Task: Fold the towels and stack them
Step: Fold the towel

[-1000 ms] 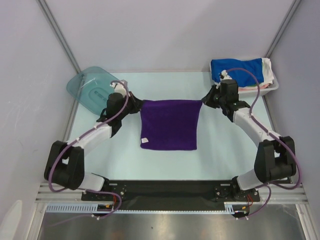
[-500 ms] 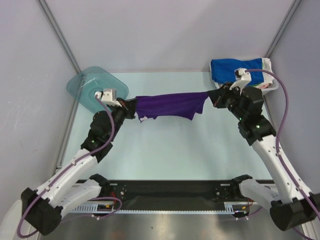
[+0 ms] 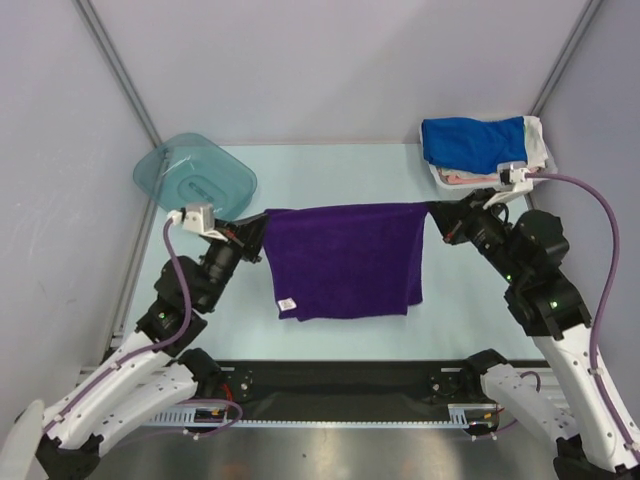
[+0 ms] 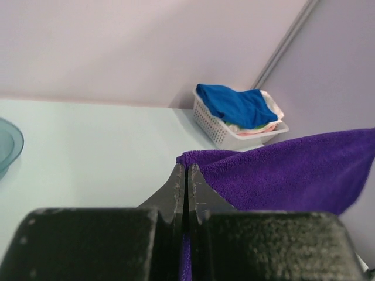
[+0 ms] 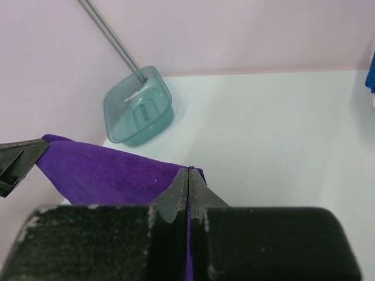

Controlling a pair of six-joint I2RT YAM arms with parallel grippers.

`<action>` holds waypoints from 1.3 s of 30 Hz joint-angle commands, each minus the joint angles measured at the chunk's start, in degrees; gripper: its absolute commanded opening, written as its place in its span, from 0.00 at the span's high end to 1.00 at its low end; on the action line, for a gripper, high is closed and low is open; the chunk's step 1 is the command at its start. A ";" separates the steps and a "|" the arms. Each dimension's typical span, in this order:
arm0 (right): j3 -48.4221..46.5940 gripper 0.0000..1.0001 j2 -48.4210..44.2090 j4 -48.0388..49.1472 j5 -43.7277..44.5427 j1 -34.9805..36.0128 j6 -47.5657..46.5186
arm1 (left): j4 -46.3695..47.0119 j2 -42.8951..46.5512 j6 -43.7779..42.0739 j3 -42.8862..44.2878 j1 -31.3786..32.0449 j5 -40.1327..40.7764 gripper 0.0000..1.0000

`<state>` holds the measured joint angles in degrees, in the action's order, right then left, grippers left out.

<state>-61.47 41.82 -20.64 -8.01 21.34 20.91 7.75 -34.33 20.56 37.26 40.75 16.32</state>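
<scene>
The dark purple towel [image 3: 345, 260] hangs stretched between both arms above the table, its lower edge with a small white tag toward the front. My left gripper [image 3: 262, 222] is shut on its left top corner, and the cloth [image 4: 293, 170] runs off to the right of the tips [image 4: 186, 167]. My right gripper [image 3: 432, 212] is shut on the right top corner, with the towel [image 5: 99, 167] stretching left from the tips [image 5: 189, 170]. A royal blue towel [image 3: 472, 140] lies on top of the pile in the white basket [image 3: 545, 172] at the back right.
A teal see-through tub [image 3: 195, 178] lies at the back left, also seen as the teal tub [image 5: 137, 108] from the right wrist. The basket [image 4: 220, 130] holds white and pinkish cloth under the blue towel. Grey walls close in both sides and the back.
Both arms lifted the purple towel off the table, swung it up edge-on, then drew back toward the front; it now hangs spread between them.
</scene>
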 commanded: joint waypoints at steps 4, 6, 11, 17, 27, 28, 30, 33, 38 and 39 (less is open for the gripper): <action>0.91 0.99 14.31 3.84 2.58 -1.47 1.06 | 0.68 -20.62 8.08 2.99 -8.91 -2.93 1.00; 1.00 1.00 25.19 9.09 -3.29 -4.98 2.20 | 4.89 -28.56 10.64 5.01 -13.58 -8.81 1.00; -6.62 1.00 56.34 20.02 -9.46 -11.13 5.18 | 9.12 -57.48 12.30 17.63 -19.81 -14.80 1.00; -30.22 0.90 77.34 18.82 -10.89 -13.70 7.83 | 9.49 -77.52 12.85 34.60 -24.66 -19.48 0.96; -38.38 0.29 80.09 11.16 -3.95 -13.87 6.34 | 8.25 -82.22 11.09 40.62 -26.25 -20.10 0.52; -36.54 0.31 78.95 10.72 -3.51 -13.70 6.43 | 8.33 -80.74 11.08 40.18 -26.25 -19.92 0.51; -33.29 0.37 74.73 9.84 -1.66 -12.91 6.95 | 8.51 -78.27 11.35 37.20 -25.99 -19.31 0.51; -25.47 0.50 68.58 9.48 0.45 -10.80 7.05 | 6.76 -72.21 10.47 32.45 -24.41 -16.95 0.53; -10.45 0.63 58.83 7.81 4.14 -6.41 6.52 | -0.71 -60.53 11.52 22.53 -19.31 -9.47 0.58; -8.33 0.64 55.16 7.81 4.75 -4.92 6.95 | -1.33 -59.03 12.05 20.60 -18.44 -8.68 0.59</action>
<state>-75.24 104.57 -11.68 -6.76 13.28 27.46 9.56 -100.60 32.14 61.95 19.09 2.66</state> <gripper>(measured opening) 0.374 0.422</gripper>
